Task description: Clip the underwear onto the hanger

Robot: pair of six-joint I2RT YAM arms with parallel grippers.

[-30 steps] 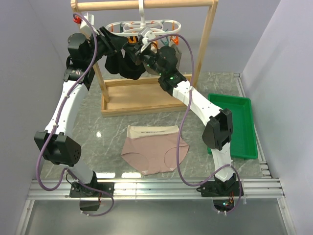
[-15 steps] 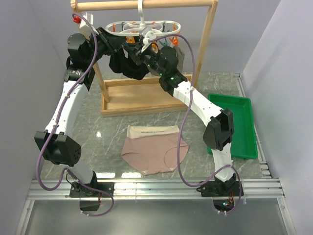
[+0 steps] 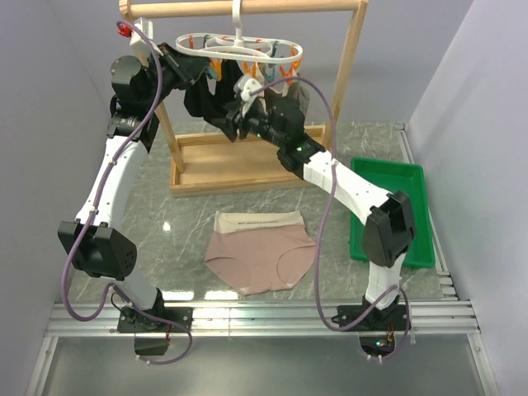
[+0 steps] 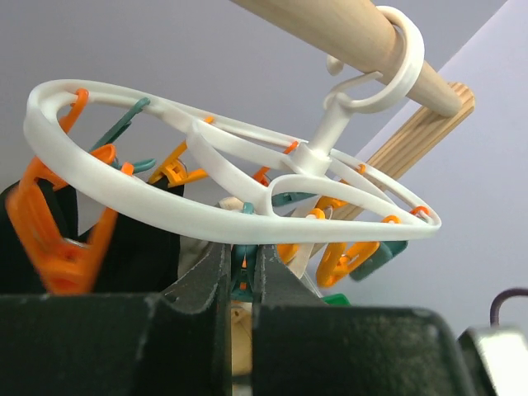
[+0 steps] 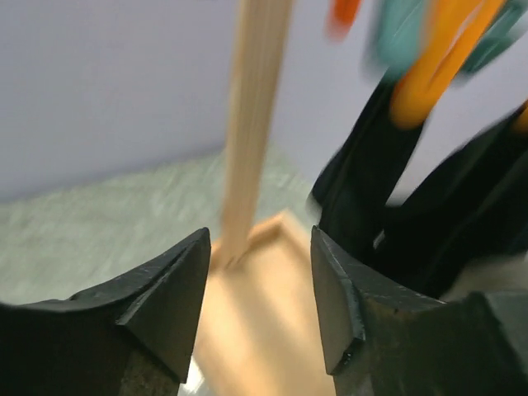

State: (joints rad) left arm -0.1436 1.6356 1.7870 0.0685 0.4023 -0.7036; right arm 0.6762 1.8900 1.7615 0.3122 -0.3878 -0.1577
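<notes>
The right gripper [image 5: 260, 241] has backed off the hanger [image 4: 312, 155], fingers spread and empty, the left gripper [image 4: 242, 256] pinched shut under it, so the underwear [image 3: 262, 254], flat at six o'clock from the rack [image 3: 289, 7], likely gets fetched next.

White links [image 3: 111, 177], black joints [image 3: 95, 247], looping purple cables [image 3: 318, 260], matte black fingers [image 5: 157, 305].
</notes>
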